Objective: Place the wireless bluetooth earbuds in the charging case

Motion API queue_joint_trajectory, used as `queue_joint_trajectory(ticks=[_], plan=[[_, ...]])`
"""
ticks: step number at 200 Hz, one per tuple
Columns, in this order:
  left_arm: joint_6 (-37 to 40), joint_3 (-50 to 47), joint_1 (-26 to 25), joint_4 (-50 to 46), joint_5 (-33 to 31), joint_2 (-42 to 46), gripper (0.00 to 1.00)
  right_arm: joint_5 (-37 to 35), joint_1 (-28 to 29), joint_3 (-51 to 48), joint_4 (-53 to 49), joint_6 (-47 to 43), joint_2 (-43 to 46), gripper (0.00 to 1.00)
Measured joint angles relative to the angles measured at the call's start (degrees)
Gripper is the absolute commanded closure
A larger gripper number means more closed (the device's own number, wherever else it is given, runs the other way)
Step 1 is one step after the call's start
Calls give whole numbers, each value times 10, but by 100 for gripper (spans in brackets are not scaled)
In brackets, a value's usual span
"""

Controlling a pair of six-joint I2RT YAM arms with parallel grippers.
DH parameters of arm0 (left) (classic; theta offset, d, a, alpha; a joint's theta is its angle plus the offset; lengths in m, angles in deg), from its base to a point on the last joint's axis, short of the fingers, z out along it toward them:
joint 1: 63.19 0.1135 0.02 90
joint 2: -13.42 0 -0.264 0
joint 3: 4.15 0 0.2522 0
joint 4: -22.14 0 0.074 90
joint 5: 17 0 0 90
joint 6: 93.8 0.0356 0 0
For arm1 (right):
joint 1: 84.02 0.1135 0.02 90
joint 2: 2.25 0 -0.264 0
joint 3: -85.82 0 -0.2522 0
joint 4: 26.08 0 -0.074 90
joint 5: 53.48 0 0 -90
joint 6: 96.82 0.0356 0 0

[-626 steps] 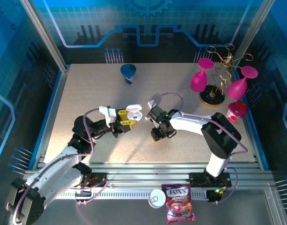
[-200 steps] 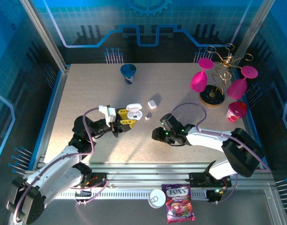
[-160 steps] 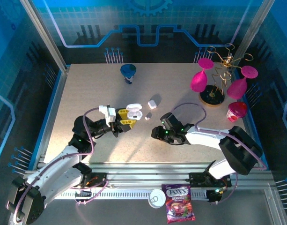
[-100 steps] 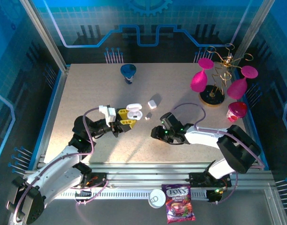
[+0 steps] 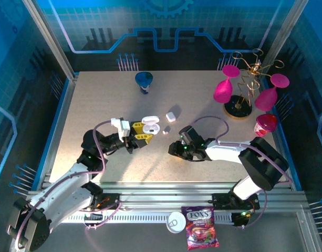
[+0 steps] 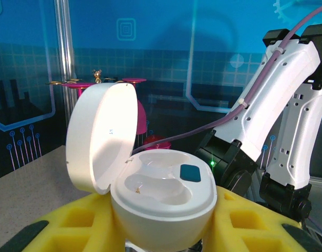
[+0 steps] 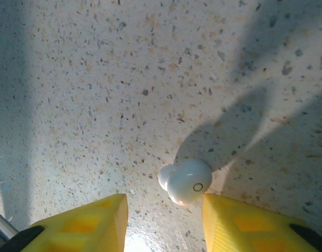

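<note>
Speckled table [image 7: 97,79], blue-lit walls [image 5: 45,31]; left pincer [image 5: 142,133] clamped on open case [image 6: 161,197]; right pincer [image 7: 163,215] apart over earbud [image 7: 187,181].

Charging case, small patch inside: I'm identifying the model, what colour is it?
Dark teal. The patch in the white charging case shows best in the left wrist view.

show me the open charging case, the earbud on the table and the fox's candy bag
charging case [image 6: 163,212], left wrist view, front of its base
earbud [image 7: 188,181], right wrist view, its rounded body
candy bag [image 5: 201,227], top external view, middle of the wrapper
</note>
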Motion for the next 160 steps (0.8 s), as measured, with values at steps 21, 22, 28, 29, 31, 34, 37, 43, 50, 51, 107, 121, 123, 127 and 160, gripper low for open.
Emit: queue_joint_trajectory(ticks=[21,22,28,29,31,34,37,43,50,51,107,121,123,127,160], plan=[[0,-3,0,0,0,0,79,3,0,0,5,-2,0,61],[0,-3,0,0,0,0,79,3,0,0,5,-2,0,61],[0,-3,0,0,0,0,79,4,-1,0,7,-2,-1,61],[0,-3,0,0,0,0,79,5,-1,0,8,-2,-1,61],[0,-3,0,0,0,0,80,5,-2,0,9,-2,-1,61],[0,-3,0,0,0,0,79,6,-2,0,10,-2,-2,61],[0,-3,0,0,0,0,80,7,-3,1,12,-2,-3,61],[0,-3,0,0,0,0,79,8,-3,1,14,-2,-7,61],[0,-3,0,0,0,0,79,9,-4,1,16,-2,-11,61],[0,-3,0,0,0,0,79,9,-4,1,16,-2,-12,61],[0,-3,0,0,0,0,79,15,-10,5,13,1,-22,62],[0,-3,0,0,0,0,79,15,-10,7,10,1,-23,64],[0,-3,0,0,0,0,79,15,-10,7,9,1,-23,64],[0,-3,0,0,0,0,79,15,-10,8,7,1,-23,64],[0,-3,0,0,0,0,79,16,-15,14,-5,7,-27,67]])
